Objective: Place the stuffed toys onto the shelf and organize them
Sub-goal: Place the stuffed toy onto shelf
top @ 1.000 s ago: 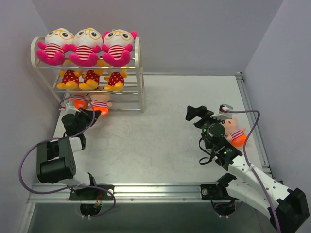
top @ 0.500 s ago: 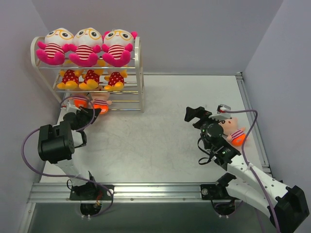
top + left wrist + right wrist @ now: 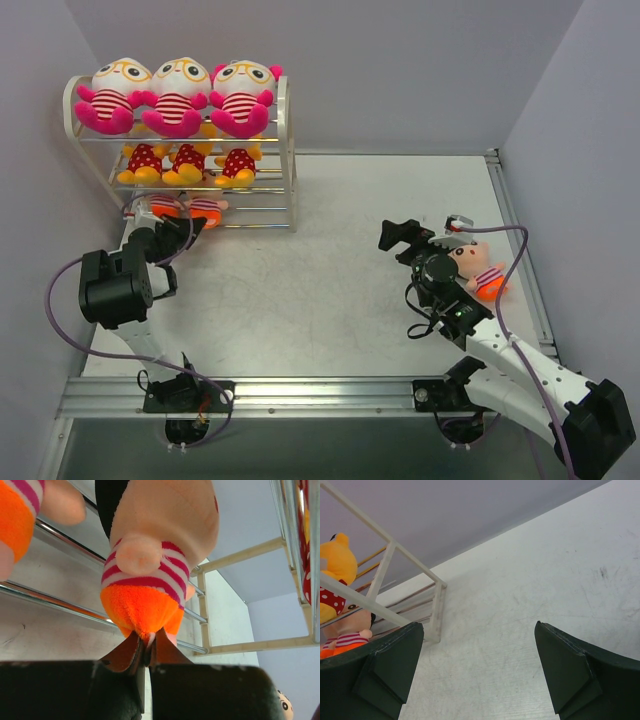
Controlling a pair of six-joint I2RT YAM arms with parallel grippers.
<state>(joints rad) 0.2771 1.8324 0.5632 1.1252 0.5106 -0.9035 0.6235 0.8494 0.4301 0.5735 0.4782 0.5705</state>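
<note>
- Up on the shelf (image 3: 289,150), at the far left of the table (image 3: 330,290), the top view gives us three pink toys (image 3: 178,95) along the top tier. Three yellow toys (image 3: 188,160) in red dotted dresses sit on the middle tier.
- That view also shows two peach-faced dolls (image 3: 207,208) side by side at the front of the bottom tier. The left gripper (image 3: 185,232) reaches in at them from the near side. From above we cannot tell how its jaws stand.
- Only the left wrist view settles that: the left gripper (image 3: 145,647) has its fingertips pinched on the orange pants of the held doll (image 3: 150,570). The doll lies against the bottom rods, and we cannot tell whether it rests on them. The neighbour doll (image 3: 15,520) is just beside it.
- The right wrist view shows the right gripper (image 3: 477,630) spread wide with only table between its fingers. It looks across at the shelf's corner post (image 3: 437,610).
- The loose doll (image 3: 482,272) appears in the top view and, in part, in the left wrist view. It lies close against the right gripper (image 3: 432,232), on that arm's right.
- The loose doll lies near the table's right rim (image 3: 522,250).
- The shelf stands tight to the left wall.
- A broad stretch of table separates the shelf from the right arm.
</note>
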